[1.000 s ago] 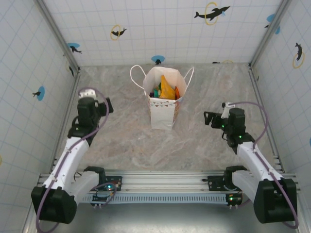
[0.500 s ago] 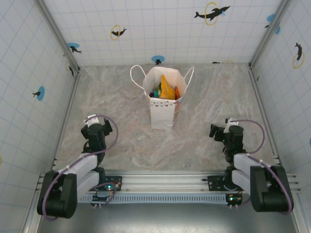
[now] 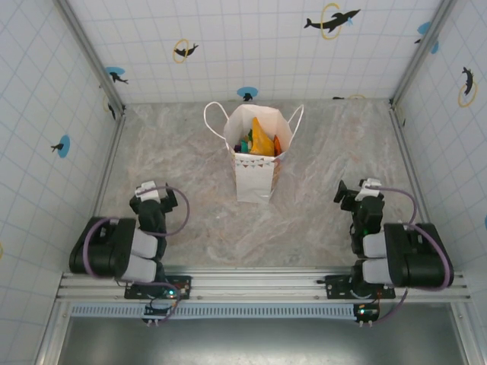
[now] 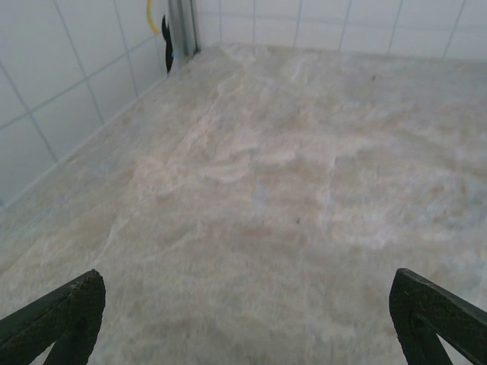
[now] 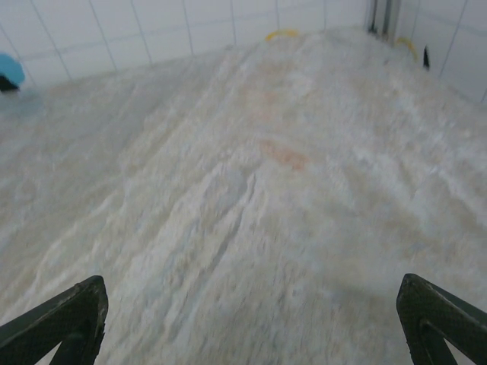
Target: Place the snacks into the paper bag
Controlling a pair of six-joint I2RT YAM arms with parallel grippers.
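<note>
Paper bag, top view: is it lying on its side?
No, the paper bag stands upright on the table with its mouth open and snacks visible inside.

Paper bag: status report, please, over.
Left gripper open, empty. Right gripper open, empty. Colourful glossy snack packets inside tall white paper bag, upright. No obstruction seen.

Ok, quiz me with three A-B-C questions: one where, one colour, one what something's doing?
1. Where are the snacks? A on the table; B inside the paper bag; C in a gripper.
2. What colour is the bag? A brown; B white; C blue.
3. The left gripper has its jaws: A wide open; B shut on a packet; C shut, empty.
Answers: 1 B, packets poke from its open top. 2 B, its walls are white. 3 A, tips sit far apart.
</note>
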